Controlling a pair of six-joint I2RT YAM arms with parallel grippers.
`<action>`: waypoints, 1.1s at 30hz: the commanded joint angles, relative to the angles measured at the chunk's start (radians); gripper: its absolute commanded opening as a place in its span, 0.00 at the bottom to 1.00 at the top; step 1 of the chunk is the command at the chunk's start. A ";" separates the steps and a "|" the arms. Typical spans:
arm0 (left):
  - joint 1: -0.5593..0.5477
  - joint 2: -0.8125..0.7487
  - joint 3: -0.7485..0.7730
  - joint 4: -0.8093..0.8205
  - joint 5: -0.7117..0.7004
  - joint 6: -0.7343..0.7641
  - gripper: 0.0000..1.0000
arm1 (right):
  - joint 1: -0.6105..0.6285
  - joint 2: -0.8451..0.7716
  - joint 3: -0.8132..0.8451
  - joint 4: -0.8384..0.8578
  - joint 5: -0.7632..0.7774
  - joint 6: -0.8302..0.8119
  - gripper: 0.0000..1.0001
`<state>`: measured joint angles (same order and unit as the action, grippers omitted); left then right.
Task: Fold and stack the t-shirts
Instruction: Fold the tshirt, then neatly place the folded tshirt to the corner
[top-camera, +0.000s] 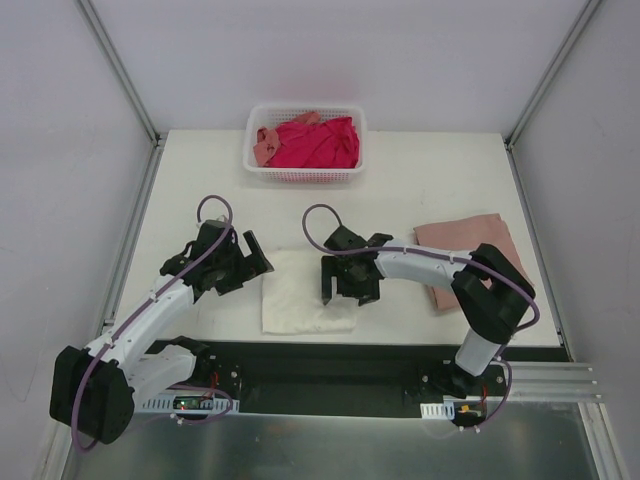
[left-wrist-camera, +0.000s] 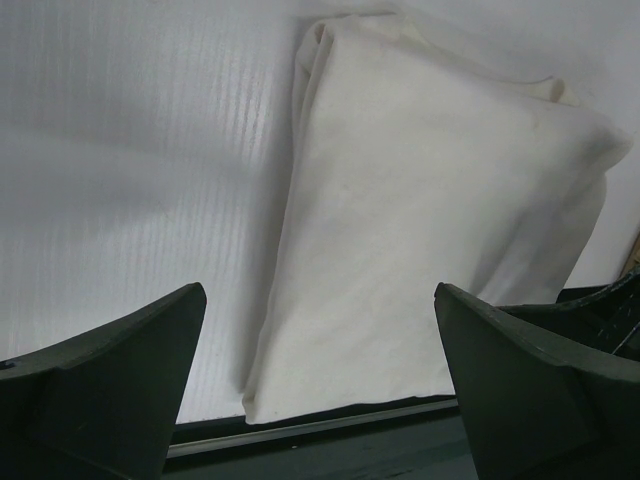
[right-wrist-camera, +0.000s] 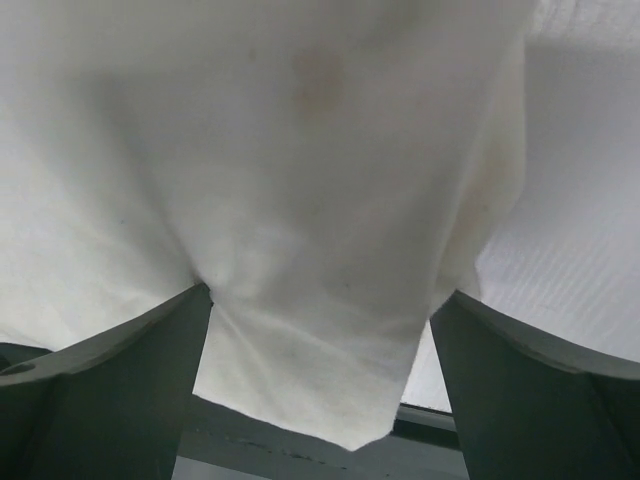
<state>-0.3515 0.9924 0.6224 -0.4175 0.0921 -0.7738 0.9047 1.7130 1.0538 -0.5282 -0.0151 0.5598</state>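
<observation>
A cream t-shirt (top-camera: 298, 292) lies folded near the table's front edge, between the arms. My left gripper (top-camera: 252, 256) is open and empty just off its left edge; the left wrist view shows the shirt (left-wrist-camera: 430, 220) ahead of the gripper (left-wrist-camera: 320, 290). My right gripper (top-camera: 346, 288) is open over the shirt's right edge, and its spread fingertips (right-wrist-camera: 190, 310) touch the cream cloth (right-wrist-camera: 310, 200). A dusty pink t-shirt (top-camera: 470, 252) lies folded at the right. A magenta-red t-shirt (top-camera: 318, 143) and a salmon one (top-camera: 266, 143) lie crumpled in the basket.
A white lattice basket (top-camera: 305, 176) stands at the back middle of the table. The dark front rail (top-camera: 350, 360) runs along the near edge, just below the cream shirt. Grey walls close in both sides.
</observation>
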 joint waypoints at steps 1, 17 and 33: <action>0.006 0.000 -0.004 -0.006 -0.015 -0.015 0.99 | 0.016 0.069 0.037 0.097 -0.055 -0.014 0.88; 0.006 -0.009 0.002 -0.006 -0.008 -0.002 0.99 | 0.000 -0.038 0.051 -0.011 0.142 -0.253 0.04; 0.006 0.043 0.056 -0.004 -0.054 0.053 0.99 | -0.158 -0.165 0.146 -0.610 0.840 -0.445 0.01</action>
<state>-0.3515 1.0145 0.6350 -0.4171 0.0673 -0.7574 0.7803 1.6070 1.1259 -0.9993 0.6079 0.1802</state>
